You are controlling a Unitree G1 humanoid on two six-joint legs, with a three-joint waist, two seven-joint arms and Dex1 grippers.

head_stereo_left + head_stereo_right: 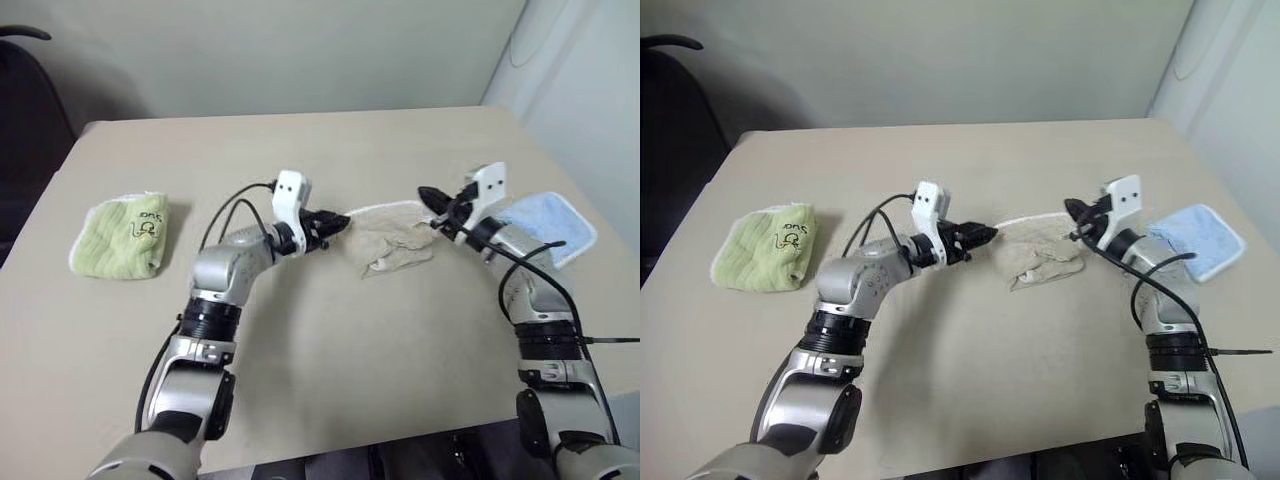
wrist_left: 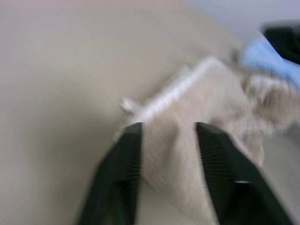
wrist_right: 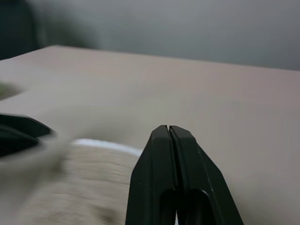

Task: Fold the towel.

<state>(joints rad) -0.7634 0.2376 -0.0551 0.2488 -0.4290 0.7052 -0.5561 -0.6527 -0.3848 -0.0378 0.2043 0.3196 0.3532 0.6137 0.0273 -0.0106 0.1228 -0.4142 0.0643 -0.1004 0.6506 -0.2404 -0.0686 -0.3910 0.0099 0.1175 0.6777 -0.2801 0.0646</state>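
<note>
towel (image 1: 392, 243) lies bunched mid-table, between both arms. left gripper (image 2: 168, 133) has its fingers parted around a fold of towel (corded edge just past them). right gripper (image 3: 168, 129), fingers pressed together, hovers at the towel's far side, empty.

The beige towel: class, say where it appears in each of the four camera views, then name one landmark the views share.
Left eye view: the beige towel lies mid-table, bunched, between the two grippers.
Right eye view: the same spot, centre of the table.
Left wrist view: between the left gripper fingers.
Right wrist view: beside the shut right gripper.
Shared landmark: the towel's white corded edging.
</note>
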